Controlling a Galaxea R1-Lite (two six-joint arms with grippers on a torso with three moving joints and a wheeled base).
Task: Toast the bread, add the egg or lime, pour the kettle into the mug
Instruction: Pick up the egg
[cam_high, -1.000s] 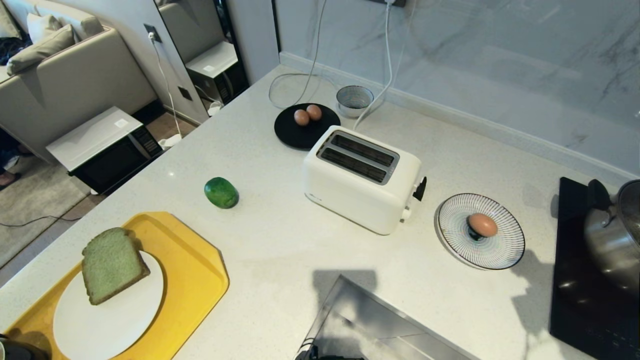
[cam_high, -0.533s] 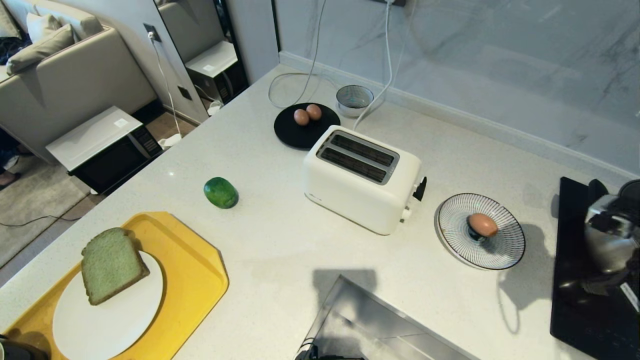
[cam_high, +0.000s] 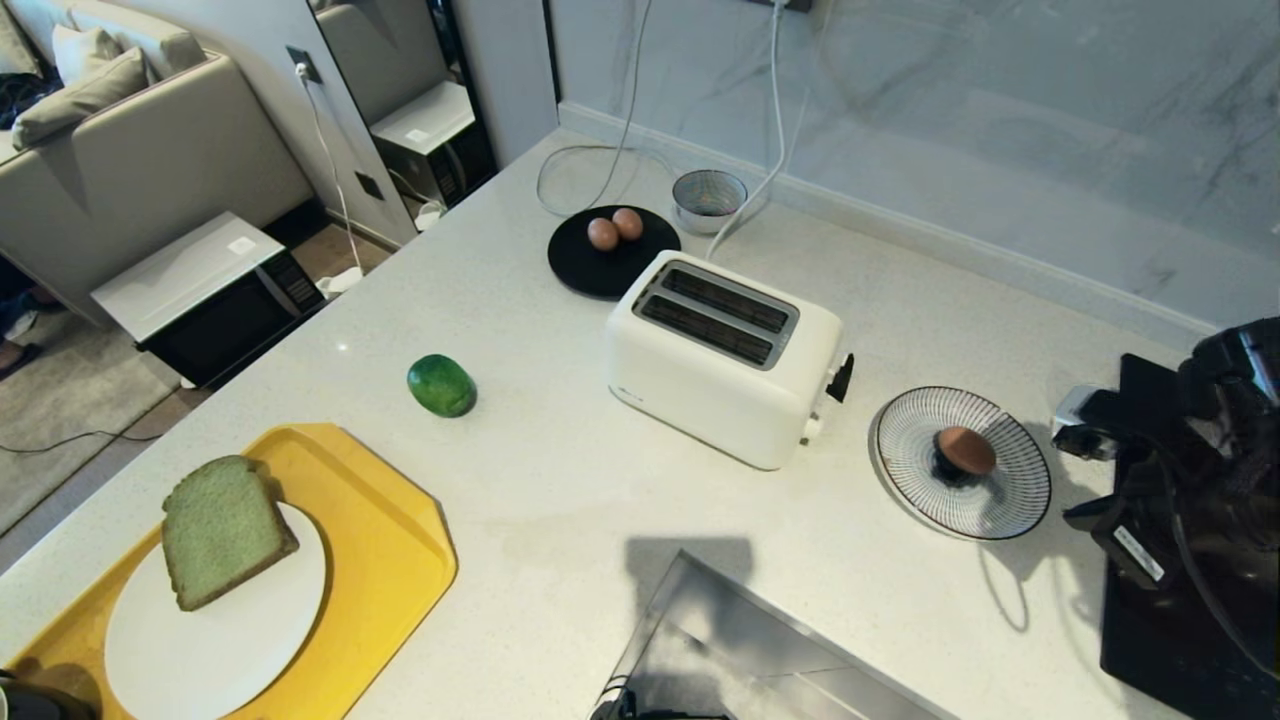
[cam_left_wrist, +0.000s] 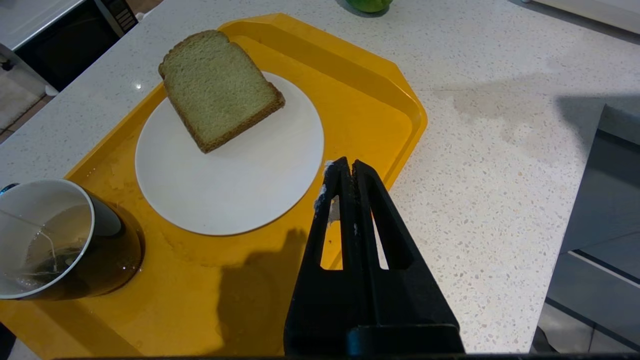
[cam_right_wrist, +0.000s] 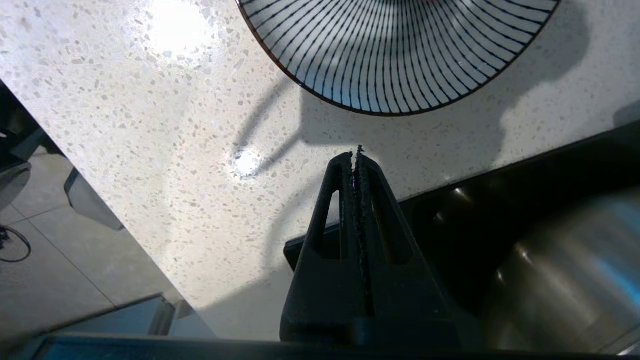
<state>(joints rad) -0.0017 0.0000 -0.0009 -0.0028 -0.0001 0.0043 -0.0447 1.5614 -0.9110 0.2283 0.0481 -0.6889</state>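
My right claw (cam_right_wrist: 356, 156) was pinched fully together, holding nothing, above bare counter (cam_right_wrist: 150, 150) just short of the striped plate (cam_right_wrist: 400, 60) filling the upper middle of its wrist picture. My left claw (cam_left_wrist: 345, 170) was likewise pressed together and empty, hanging over the yellow tray (cam_left_wrist: 360, 100); the bread (cam_left_wrist: 217, 87) lay up and to its left on the white plate (cam_left_wrist: 240, 190), the mug (cam_left_wrist: 60, 240) at the lower left.

The head view showed the egg (cam_high: 965, 450) on the striped plate at right, two more eggs (cam_high: 614, 229) on a black plate (cam_high: 600, 272) behind the toaster (cam_high: 725, 355), and the lime (cam_high: 441, 385) at centre left. Only the left wrist view showed the mug's pale liquid.

A second before, a steel pot filled the right edge of the head view; now my right arm (cam_high: 1190, 470) had swung in and covered it, and its shadow fell across the egg.
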